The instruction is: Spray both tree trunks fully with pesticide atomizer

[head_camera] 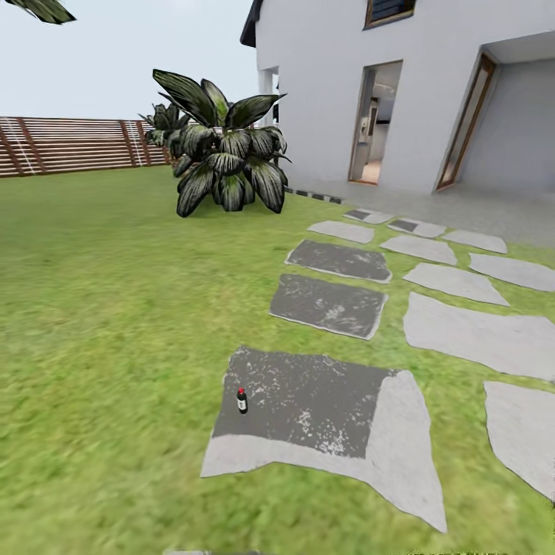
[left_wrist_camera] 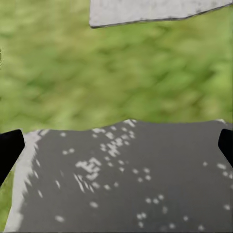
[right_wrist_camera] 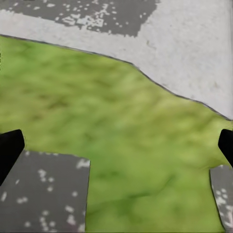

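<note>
In the head view we see the pesticide atomizer (head_camera: 242,401), a small dark bottle with a red cap, standing upright on the left edge of the nearest grey stepping stone (head_camera: 339,432). The stone lies in the green lawn (head_camera: 100,308). Further stones lead toward the white house (head_camera: 401,85). A dark broad-leaved plant (head_camera: 227,158) stands ahead on the grass, and the brown slat fence (head_camera: 69,145) runs behind it. The left claw (left_wrist_camera: 116,145) is spread wide above a dark stone with nothing between its fingers. The right claw (right_wrist_camera: 116,145) is likewise wide, above grass.
</note>
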Robot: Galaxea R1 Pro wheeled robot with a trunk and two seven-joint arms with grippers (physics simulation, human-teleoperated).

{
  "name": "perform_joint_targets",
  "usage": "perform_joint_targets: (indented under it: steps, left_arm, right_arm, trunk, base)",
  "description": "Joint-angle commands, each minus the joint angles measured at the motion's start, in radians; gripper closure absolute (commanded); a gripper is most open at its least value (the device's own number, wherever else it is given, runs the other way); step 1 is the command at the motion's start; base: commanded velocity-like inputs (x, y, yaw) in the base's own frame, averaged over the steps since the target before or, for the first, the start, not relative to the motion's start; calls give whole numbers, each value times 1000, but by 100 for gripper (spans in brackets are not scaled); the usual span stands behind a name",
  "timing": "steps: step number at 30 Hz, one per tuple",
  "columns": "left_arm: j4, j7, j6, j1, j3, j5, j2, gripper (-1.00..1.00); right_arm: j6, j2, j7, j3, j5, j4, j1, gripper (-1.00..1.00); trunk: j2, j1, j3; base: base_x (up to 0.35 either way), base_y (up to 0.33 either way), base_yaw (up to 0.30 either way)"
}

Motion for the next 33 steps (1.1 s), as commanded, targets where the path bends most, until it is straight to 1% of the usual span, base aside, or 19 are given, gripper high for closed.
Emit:
perform_joint_targets:
  steps: [1, 19, 33]
  left_arm:
    - [0, 0, 0, 0, 1, 0, 0, -100]
    - [0, 0, 2, 0, 2, 0, 0, -100]
    - [0, 0, 2, 0, 3, 0, 0, -100]
  right_arm:
    - [0, 0, 0, 0, 0, 0, 0, -100]
    - [0, 0, 0, 0, 0, 0, 0, -100]
    - [0, 0, 0, 0, 0, 0, 0, -100]
  trunk:
    - [0, 0, 0]
    - [0, 0, 0]
    - [0, 0, 0]
  base:
    - [101, 295, -285]
    - [14, 313, -285]
    - [84, 338, -285]
